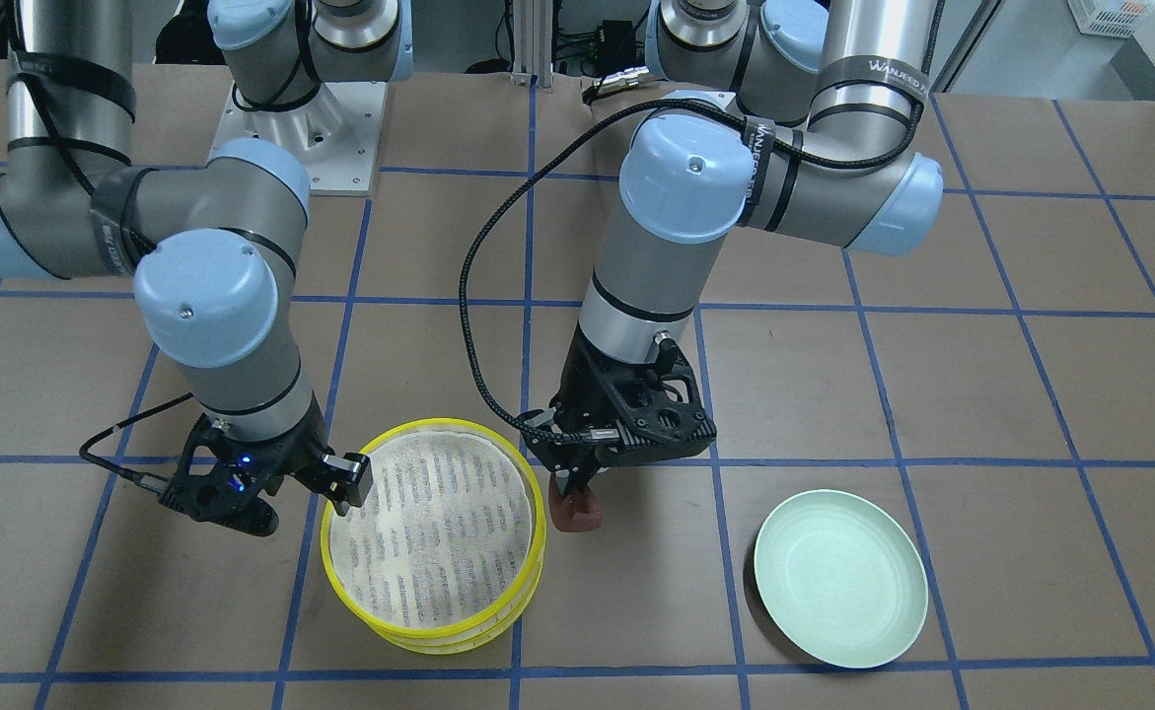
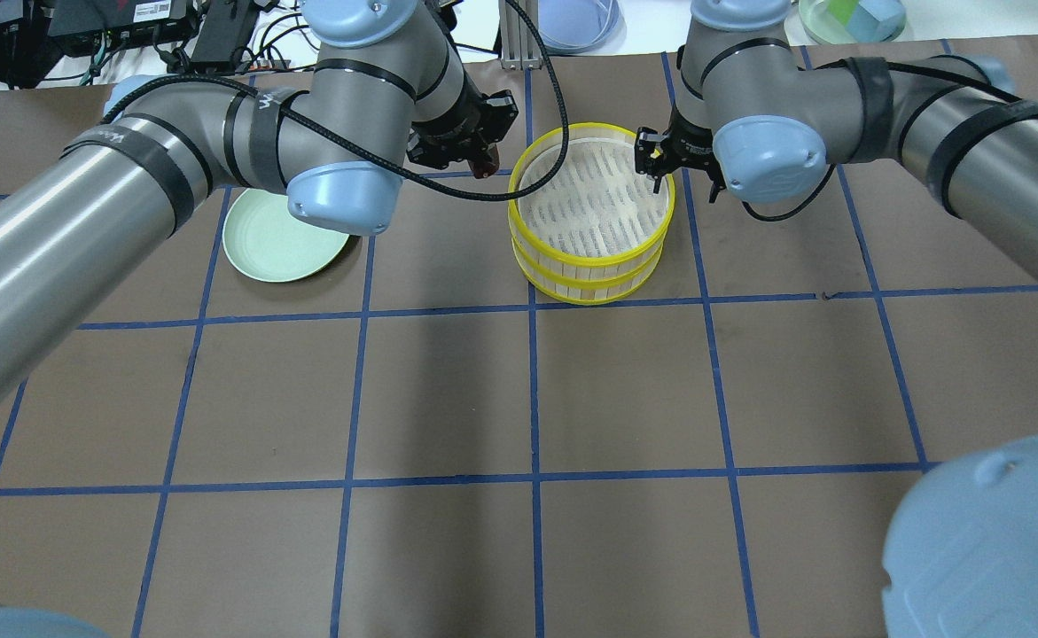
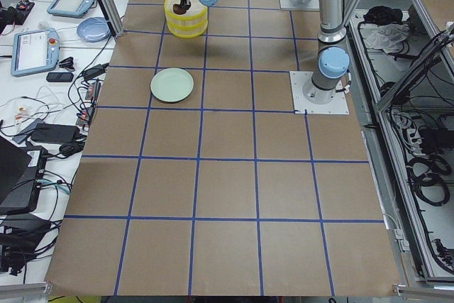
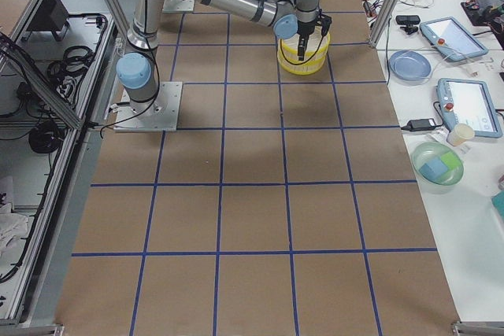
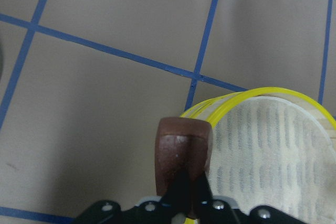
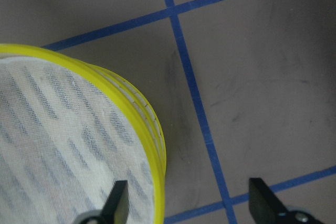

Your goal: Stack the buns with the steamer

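Note:
The steamer is two yellow-rimmed tiers stacked one on the other, and the white mesh liner of the top tier is bare. It also shows in the overhead view. My left gripper is shut on the dark reddish-brown bun and holds it just outside the steamer's rim, on the plate's side. The left wrist view shows the bun pinched between the fingers beside the rim. My right gripper is open and straddles the top tier's rim on the opposite side. The cream-white bun is not in view.
A pale green plate lies bare on the brown paper beyond the left gripper, also seen in the overhead view. Blue tape lines grid the table. Tablets, bowls and cables lie off the table's far edge.

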Motion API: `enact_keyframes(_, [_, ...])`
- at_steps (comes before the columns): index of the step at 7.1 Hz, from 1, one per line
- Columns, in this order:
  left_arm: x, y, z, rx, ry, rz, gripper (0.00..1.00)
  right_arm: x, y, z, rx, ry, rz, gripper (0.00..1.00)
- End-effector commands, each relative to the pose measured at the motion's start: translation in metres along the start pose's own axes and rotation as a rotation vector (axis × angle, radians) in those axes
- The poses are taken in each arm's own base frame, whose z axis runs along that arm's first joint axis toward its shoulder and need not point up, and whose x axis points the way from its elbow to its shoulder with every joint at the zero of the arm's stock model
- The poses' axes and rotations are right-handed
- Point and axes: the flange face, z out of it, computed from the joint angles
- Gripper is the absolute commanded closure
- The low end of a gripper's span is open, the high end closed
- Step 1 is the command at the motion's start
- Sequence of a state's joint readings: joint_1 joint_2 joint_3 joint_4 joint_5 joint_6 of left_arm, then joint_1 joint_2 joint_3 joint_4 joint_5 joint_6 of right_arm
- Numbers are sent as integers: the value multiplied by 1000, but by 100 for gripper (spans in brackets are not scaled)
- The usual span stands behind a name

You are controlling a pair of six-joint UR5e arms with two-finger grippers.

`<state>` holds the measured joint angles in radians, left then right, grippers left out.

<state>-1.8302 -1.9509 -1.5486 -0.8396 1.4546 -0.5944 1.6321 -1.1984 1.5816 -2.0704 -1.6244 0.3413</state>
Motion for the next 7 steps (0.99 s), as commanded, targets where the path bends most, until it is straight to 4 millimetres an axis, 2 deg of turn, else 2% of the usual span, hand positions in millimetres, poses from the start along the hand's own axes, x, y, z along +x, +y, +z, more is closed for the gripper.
enact_keyframes(1, [24,22,16,-47,66,-57,100,41,19,-77,-23,12,-59,0])
enact_keyframes(2, [30,28,23,-50,77,-57,100,55,48,-121,-61,24,-85,0])
enact_keyframes(3, [31,29,32,-49,79,-49,81,63,80,-164,-73,15,-92,0])
enact_keyframes(4, [31,27,41,-42,84,-45,51,67,103,-195,-55,2,-101,0])
enact_keyframes(5, [31,26,49,-33,92,-40,34,62,123,-210,-79,-27,-127,0])
enact_keyframes(6, [31,25,52,-31,90,-22,14,55,128,-226,-52,-39,-144,0])
enact_keyframes(7, [32,23,47,-24,95,-16,5,51,126,-226,-56,-37,-151,0])
